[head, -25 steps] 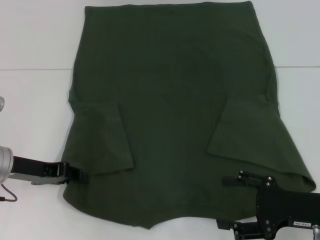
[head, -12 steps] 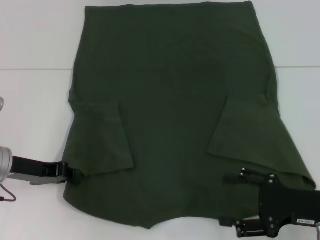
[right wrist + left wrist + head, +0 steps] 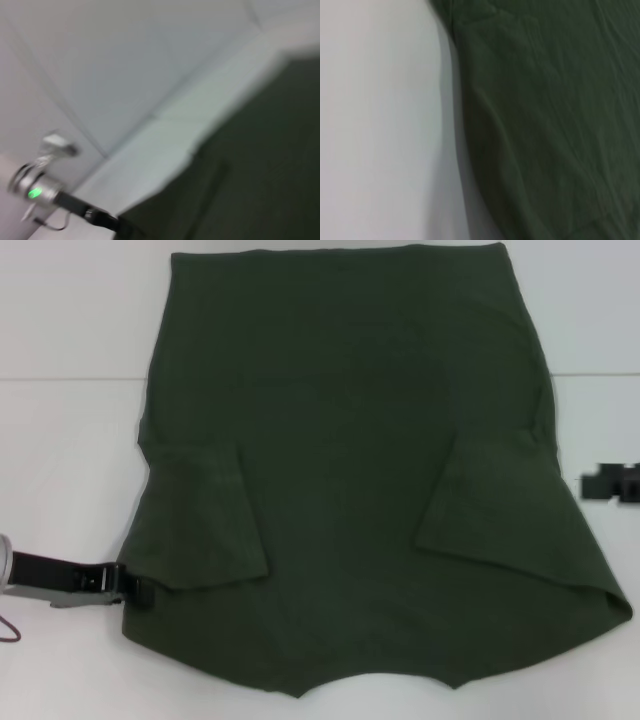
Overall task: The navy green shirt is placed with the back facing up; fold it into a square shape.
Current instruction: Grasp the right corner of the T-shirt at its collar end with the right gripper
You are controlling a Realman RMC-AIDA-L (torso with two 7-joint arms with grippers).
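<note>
We see the navy green shirt spread flat on the white table, both sleeves folded inward. The left pincer touches its near left edge (its fingers are closed on it). The right pincer shows blurred, beside the shirt's right edge.

We see the dark olive-green cloth shirt spread on the white worktop, with the left arm's black end effector at its edge.
</note>
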